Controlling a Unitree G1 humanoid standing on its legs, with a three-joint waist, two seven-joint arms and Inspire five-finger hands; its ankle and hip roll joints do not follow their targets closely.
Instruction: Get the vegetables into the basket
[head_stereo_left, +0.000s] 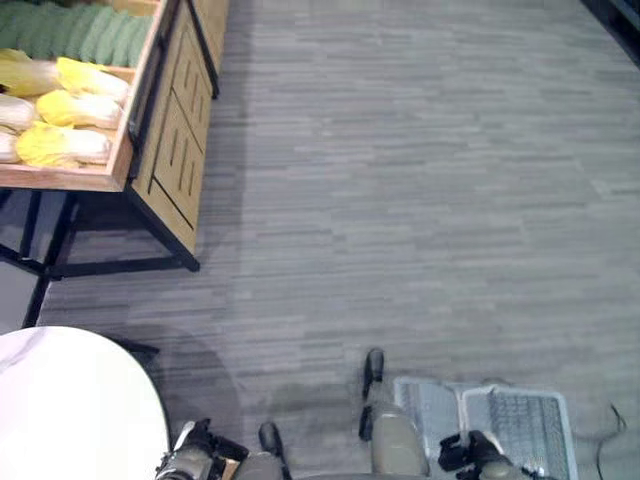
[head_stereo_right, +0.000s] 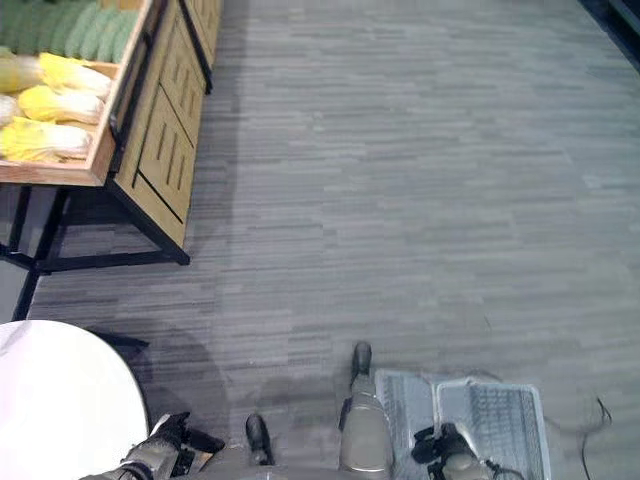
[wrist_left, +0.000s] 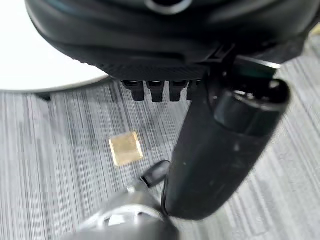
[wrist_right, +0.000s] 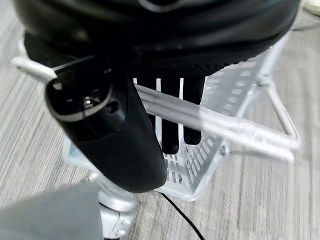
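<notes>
Pale yellow cabbages (head_stereo_left: 75, 110) lie on a wooden produce stand (head_stereo_left: 170, 140) at the far left, with green vegetables (head_stereo_left: 80, 35) in the row behind them. A white wire basket (head_stereo_left: 520, 420) hangs low at my right side, and nothing lies in the part of it that I see. My right hand (wrist_right: 110, 130) is shut on the basket's handle (wrist_right: 225, 127), which passes between the thumb and the fingers. My left hand (head_stereo_left: 195, 452) hangs at the lower left with its fingers spread and holds nothing. Both hands are far from the stand.
A round white table (head_stereo_left: 70, 400) stands at the lower left, close to my left hand. The stand rests on a black metal frame (head_stereo_left: 100, 265). Grey carpet floor (head_stereo_left: 420, 200) stretches wide to the right of the stand. A small tan square (wrist_left: 125, 148) lies on the floor.
</notes>
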